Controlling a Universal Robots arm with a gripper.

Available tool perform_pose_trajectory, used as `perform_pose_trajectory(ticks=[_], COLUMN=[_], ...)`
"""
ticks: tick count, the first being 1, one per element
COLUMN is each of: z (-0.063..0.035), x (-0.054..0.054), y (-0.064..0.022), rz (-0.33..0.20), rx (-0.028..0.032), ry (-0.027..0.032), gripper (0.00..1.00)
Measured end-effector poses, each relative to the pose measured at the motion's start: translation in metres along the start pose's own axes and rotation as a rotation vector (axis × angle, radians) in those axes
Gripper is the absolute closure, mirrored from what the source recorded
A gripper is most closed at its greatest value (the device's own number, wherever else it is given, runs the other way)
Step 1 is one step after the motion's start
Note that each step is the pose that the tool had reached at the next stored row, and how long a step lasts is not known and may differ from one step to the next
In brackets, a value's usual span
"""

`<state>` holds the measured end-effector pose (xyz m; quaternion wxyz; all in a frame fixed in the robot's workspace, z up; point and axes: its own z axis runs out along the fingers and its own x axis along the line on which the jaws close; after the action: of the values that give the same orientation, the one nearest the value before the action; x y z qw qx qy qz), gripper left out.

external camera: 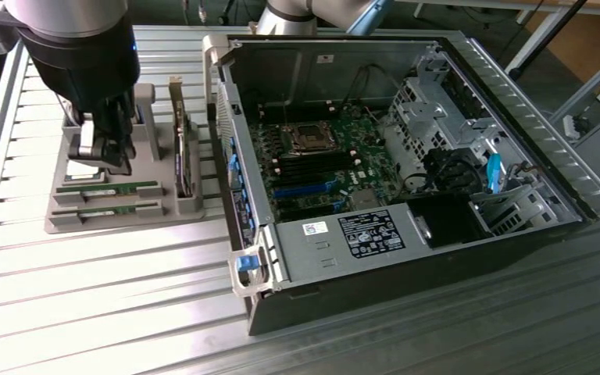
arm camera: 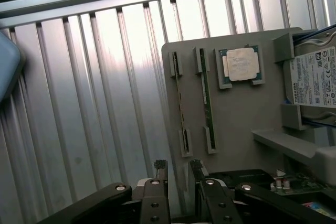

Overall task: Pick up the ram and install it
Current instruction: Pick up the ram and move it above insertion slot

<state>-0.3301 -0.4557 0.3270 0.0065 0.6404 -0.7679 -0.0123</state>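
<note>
1. Locating the ram (arm camera: 181, 103): we find it standing on edge in the end slots of the grey tray (arm camera: 236, 124), with a second stick (arm camera: 206, 93) just beside it and parallel. The tray sits on the tabletop (external camera: 91, 297), beside the open computer case (external camera: 311, 62).
2. We note that the tool (arm camera: 178, 167) hovers above the tray with its fingers apart and nothing between them. It touches neither stick.
3. In the wrist view, the gap between the fingers falls roughly in line with the ram, which is the stick nearer the tray's outer edge. We judge the step in hand to be the approach for the grasp.
4. For a sound grasp, we set the fingers square to the stick's long faces and centre them along its length. We judge that this lets it lift level out of both end slots.
5. We give the second stick a clear margin. The two lie close together, and a finger coming down off-line could land on it or wedge between them.
6. We also mind the neighbours on the tray: the processor chip (arm camera: 241, 65) just beyond the sticks, and the upright expansion card (external camera: 180, 148) on the side towards the case.
7. We judge that installation has not begun, since both sticks sit in the tray.
</note>
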Motion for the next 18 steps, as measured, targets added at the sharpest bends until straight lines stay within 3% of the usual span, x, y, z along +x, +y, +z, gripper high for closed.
perform_pose_trajectory(ticks=[18], z=[0.0088], x=[0.0001], y=[-0.0002], rz=[0.0], rx=[0.0], ry=[0.0], gripper=[0.71])
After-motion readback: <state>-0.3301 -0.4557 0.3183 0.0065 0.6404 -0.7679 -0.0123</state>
